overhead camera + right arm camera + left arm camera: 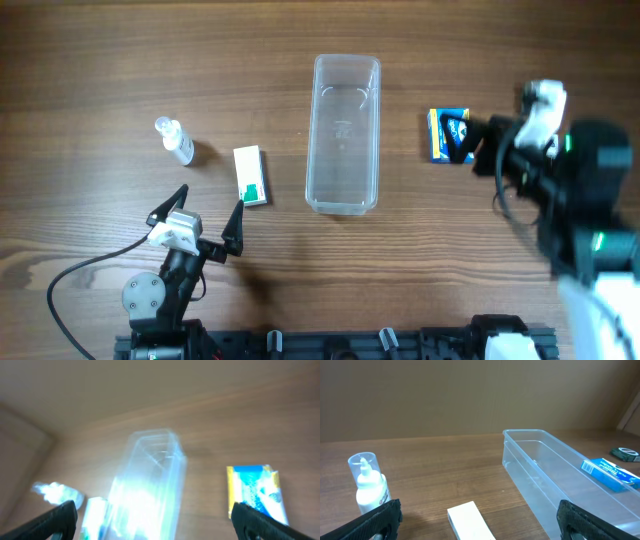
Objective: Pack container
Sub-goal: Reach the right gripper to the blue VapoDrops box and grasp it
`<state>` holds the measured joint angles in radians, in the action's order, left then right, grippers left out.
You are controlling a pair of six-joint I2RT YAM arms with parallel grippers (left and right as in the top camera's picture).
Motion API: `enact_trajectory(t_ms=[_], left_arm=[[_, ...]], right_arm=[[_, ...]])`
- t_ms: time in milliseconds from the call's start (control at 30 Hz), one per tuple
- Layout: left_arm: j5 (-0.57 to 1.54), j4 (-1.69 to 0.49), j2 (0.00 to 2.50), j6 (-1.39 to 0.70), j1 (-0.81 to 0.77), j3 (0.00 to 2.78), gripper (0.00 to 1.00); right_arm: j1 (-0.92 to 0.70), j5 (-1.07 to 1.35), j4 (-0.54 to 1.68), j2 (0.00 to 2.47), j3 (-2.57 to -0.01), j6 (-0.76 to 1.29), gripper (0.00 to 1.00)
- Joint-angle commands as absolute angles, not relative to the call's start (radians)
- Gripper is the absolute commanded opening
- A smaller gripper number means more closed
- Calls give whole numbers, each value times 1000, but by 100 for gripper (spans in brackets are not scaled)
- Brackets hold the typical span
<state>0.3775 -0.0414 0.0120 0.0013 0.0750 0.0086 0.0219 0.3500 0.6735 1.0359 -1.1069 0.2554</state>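
Overhead, the container (345, 135) lies empty mid-bench, long axis running away from me. The blue box (447, 135) is flat on the bench (100, 60) just to its right. The right end effector (478, 146) is at that box's outer edge, so I judge the step in hand to be picking it up. From up here I cannot tell whether the fingers touch the box. To do it well I would straddle the box across its short side, centre it, close squarely, then lift well above the container's rim before swinging in. On the other side lie a white-and-green box (250, 175) just beside the container and a small spray bottle (177, 140) further out. The left end effector (204, 210) is near them, spread wide and carrying nothing, clear of the right arm's path. In the left wrist view the container (555, 475) runs off to the right with the blue box (610, 474) showing through its far wall. The bottle (367, 485) stands upright and the white box (470, 520) sits low between the fingers (375, 520). The right wrist view is blurred, but its two fingers (55, 515) sit at opposite corners — open, nothing between them. The blue box (255, 492) lies right of the container (150, 475), whose near wall is the one obstacle.
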Motion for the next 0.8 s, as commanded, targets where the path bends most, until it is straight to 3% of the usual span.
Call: enact_trajectory(t_ms=[0, 100, 200, 767], left_arm=[[365, -46, 3, -8, 79, 6, 100], [365, -46, 3, -8, 79, 6, 100], [365, -46, 3, -9, 79, 6, 100], [365, -46, 3, -8, 79, 6, 100]], right_arm=[[26, 177, 852, 1282, -1358, 94, 100], [26, 176, 998, 1505, -1536, 78, 100], [26, 176, 1001, 1631, -1599, 78, 100], [26, 23, 1050, 1979, -1597, -25, 100]])
